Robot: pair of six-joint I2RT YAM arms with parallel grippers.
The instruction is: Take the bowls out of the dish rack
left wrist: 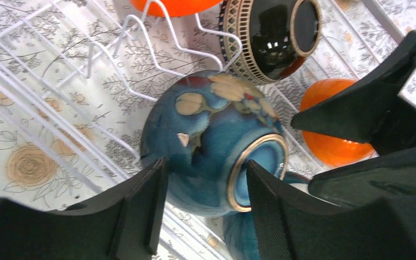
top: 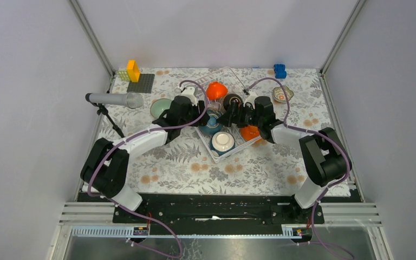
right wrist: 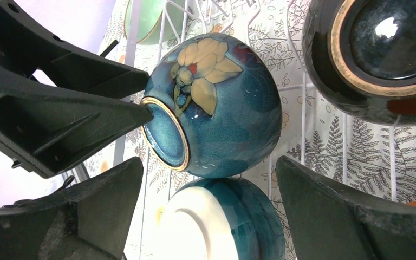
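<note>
The white wire dish rack (top: 206, 142) sits mid-table. A teal blue flowered bowl (left wrist: 206, 130) lies on its side in it, beside a teal bowl with a cream-white base (right wrist: 222, 222). My left gripper (left wrist: 206, 208) is closing on the flowered bowl, one finger on its side and one at its foot ring. My right gripper (right wrist: 208, 211) is open, its fingers either side of the teal and white bowl without touching. A dark brown bowl (top: 231, 101) and two orange bowls (top: 215, 90) (top: 249, 132) are in the rack.
A mint green bowl (top: 161, 107) stands on the table left of the rack and a small patterned bowl (top: 281, 93) to its right. A microphone on a stand (top: 114, 99) is at the left. A grey baseplate (top: 141, 83) with yellow blocks and a blue block (top: 280, 70) lie at the back.
</note>
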